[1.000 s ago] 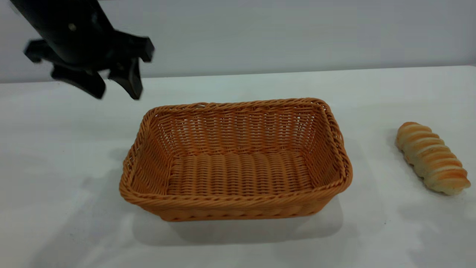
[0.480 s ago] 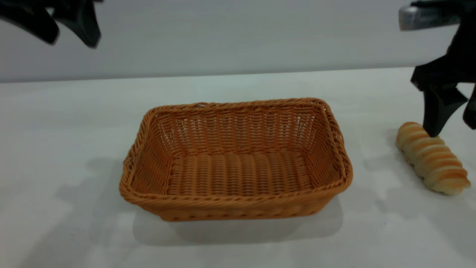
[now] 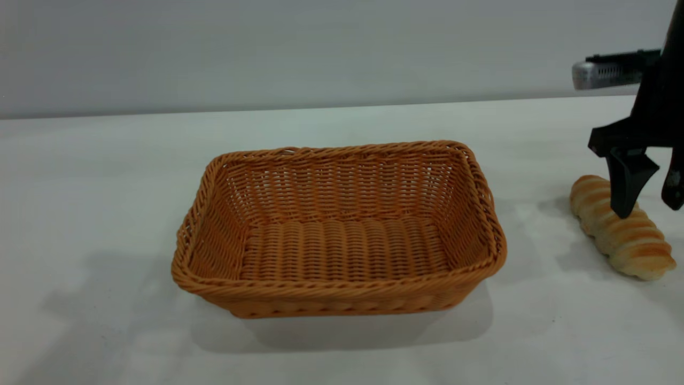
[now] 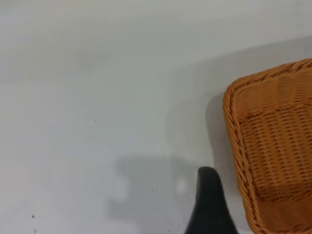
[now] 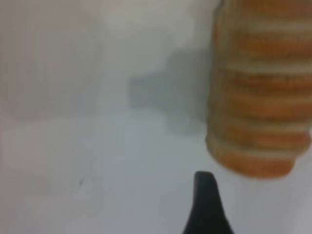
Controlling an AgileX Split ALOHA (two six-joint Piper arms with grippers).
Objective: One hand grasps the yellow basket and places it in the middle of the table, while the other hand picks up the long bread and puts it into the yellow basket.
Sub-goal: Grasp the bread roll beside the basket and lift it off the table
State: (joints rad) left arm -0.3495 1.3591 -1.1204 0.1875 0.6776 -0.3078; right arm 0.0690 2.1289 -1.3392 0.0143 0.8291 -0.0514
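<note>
Right gripper poised over the bread, basket already mid-table

The basket (image 3: 339,230) sits empty near the table's (image 3: 96,214) middle; the bread (image 3: 620,227) lies well apart, by the right edge. To grip well, the right gripper (image 3: 649,200) should straddle the loaf's middle across its width and close gently, as it likely squashes. It hangs point-down over the loaf's far half, fingers spread, holding nothing. The left gripper (image 4: 210,204) hovers beside the basket's corner; it is open.
</note>
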